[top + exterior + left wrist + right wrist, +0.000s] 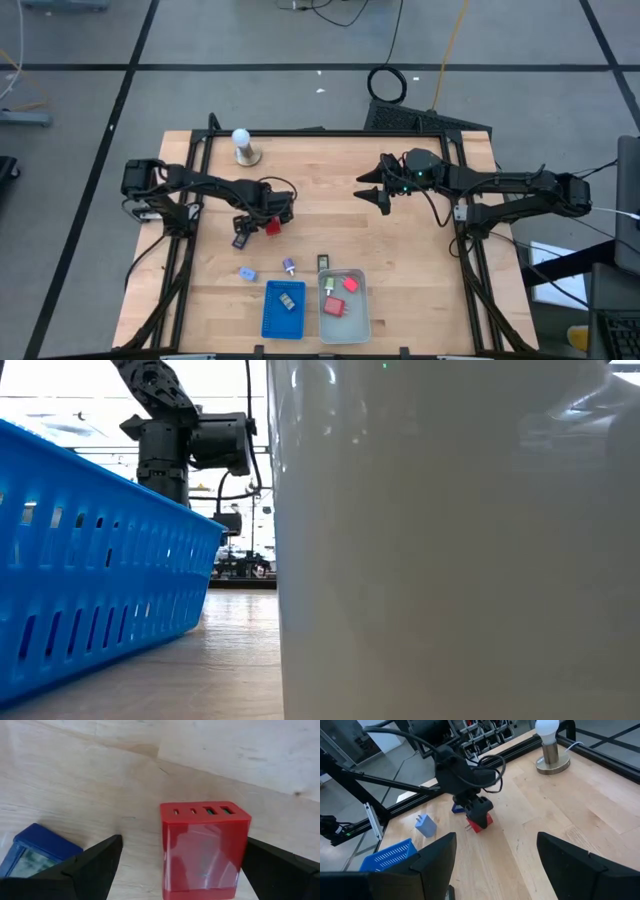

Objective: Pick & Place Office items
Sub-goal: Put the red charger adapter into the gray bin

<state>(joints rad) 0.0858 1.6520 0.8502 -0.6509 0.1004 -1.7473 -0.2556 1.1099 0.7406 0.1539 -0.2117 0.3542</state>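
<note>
Surface: a pale wooden table top (330, 215) with visible grain and plank seams, edged by a black metal frame (320, 131); it stands on a grey floor (250, 40) crossed by dark lines.
Room: in the low view, shelving and equipment show far off, between the blue tray wall and a pale grey wall that fills most of that picture.
Left gripper (256, 226): low over the left half of the table, fingers spread wide on either side of a red blocky plastic charger with four slots in its top (204, 850). One finger looks to touch the block's side and the other stands clear, so the block is not clamped.
Red block's place: on the wood just beside a small dark blue flat item (35, 850), left of table centre.
Right gripper (378, 187): raised over the right half of the table, fingers wide apart, holding nothing.
Loose items: a light blue plug-shaped piece (246, 273), a purple-topped piece (288, 266) and a small black and green piece (324, 263) lie near the front.
Trays: a blue slotted plastic tray (270, 322) holds one small item; a pale grey tray (360, 322) just beside it holds two red blocks (343, 297).
Lamp: a white ball on a round metal base (243, 146) at the back left.
</note>
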